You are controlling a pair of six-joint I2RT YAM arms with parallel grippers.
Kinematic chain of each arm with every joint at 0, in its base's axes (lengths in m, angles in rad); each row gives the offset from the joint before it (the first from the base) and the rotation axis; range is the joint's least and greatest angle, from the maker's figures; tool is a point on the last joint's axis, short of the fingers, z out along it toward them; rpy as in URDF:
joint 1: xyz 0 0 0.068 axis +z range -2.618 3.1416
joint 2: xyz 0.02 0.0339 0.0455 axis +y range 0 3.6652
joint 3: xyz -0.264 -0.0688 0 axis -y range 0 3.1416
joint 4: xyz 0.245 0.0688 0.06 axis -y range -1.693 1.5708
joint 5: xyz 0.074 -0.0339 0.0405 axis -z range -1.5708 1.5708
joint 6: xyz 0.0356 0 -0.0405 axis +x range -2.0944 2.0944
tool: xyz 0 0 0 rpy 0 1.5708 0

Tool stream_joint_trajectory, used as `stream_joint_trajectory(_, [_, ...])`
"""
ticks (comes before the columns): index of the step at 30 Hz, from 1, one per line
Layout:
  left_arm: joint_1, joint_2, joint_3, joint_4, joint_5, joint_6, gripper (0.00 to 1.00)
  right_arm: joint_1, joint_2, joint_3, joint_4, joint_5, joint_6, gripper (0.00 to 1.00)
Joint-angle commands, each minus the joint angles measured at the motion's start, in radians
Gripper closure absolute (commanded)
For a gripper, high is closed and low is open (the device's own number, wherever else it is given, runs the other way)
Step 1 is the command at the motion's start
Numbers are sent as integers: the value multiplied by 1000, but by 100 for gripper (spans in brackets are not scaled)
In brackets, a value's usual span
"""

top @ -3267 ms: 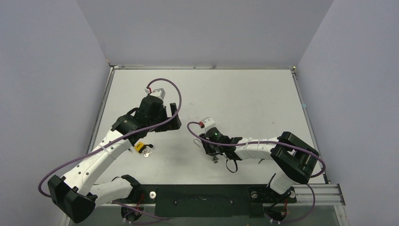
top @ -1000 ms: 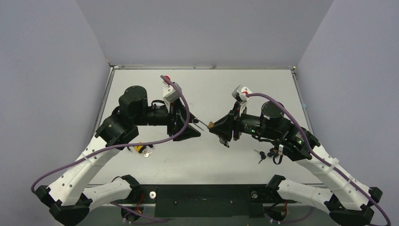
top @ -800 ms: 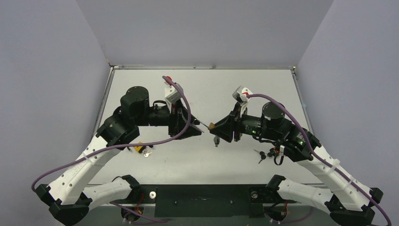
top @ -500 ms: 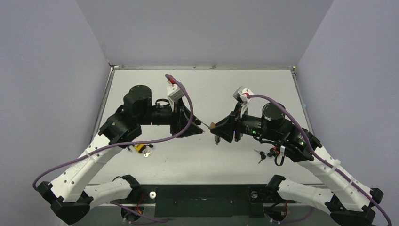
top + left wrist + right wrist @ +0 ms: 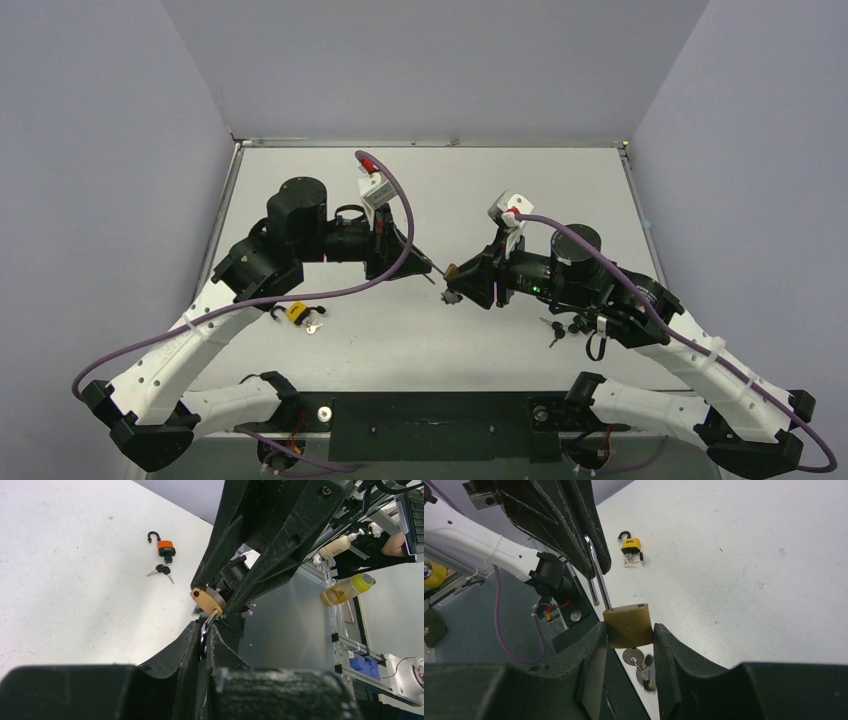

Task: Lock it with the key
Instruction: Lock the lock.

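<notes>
Brass padlock (image 5: 626,620): held in the air above the white table (image 5: 520,190), between the two arms, which meet tip to tip.
Right gripper (image 5: 628,630): clenched on the brass padlock, one finger pressing each side of its body.
Left gripper (image 5: 205,627): clenched on the shackle (image 5: 596,567), its fingers pinched together around the steel loop.
Shackle: one leg goes into the top of the brass padlock; the other leg ends free just beside the body.
The key (image 5: 634,656): pushed into the underside of the brass padlock, with the rest of its small bunch dangling below, too blurred to make out.
Yellow padlock (image 5: 630,544): on the table, well apart from the brass padlock on the left arm's side, shackle open.
Orange padlock (image 5: 165,546): on the table, well apart from the brass padlock on the right arm's side, shackle open.
Black-headed keys (image 5: 161,570): flat on the table just beside the orange padlock.
</notes>
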Motion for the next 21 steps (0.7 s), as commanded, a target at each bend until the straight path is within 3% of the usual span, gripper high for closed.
stream_joint_trajectory(1, [-2,-8,39,14,-65,-9,100,35,-5,39,35,103,-15,67])
stream_joint_trajectory(2, [-2,-5,50,13,-79,-22,100,41,-9,38,38,144,-20,59])
stream_joint_trajectory(3, [-2,-4,59,6,-118,-29,100,56,-18,34,46,166,-28,45])
stream_joint_trajectory(5, [-3,2,90,-12,-174,-55,100,78,-35,25,71,240,-40,31])
stream_joint_trajectory(7, [-4,10,136,-25,-220,-99,100,90,-55,12,114,310,-55,26])
stream_joint_trajectory(14, [-2,41,289,-71,-291,-201,100,93,-50,35,199,359,-128,27])
stream_joint_trajectory(21, [-2,78,443,-58,-258,-270,100,65,14,138,240,198,-171,34])
